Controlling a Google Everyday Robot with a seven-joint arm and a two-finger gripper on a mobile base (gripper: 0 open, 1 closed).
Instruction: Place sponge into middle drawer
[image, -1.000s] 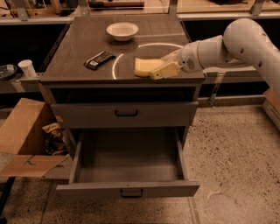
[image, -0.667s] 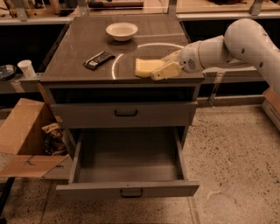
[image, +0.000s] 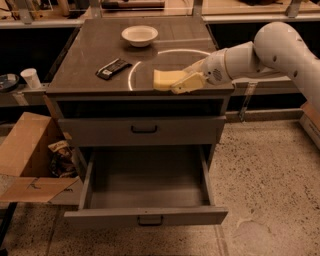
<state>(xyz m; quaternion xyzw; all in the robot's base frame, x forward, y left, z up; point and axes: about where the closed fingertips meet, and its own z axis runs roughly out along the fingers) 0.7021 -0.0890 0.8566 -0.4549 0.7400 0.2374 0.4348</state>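
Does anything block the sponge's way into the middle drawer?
Nothing visible does. The gripper is at the sponge on the cabinet top; the middle drawer stands open below, nothing seen inside. The bar and bowl lie farther back-left.

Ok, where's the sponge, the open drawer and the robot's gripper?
sponge (image: 164, 79): camera view, middle of its yellow top.
open drawer (image: 147, 187): camera view, the bare floor inside it.
gripper (image: 181, 84): camera view, its tip, at the sponge's right end.
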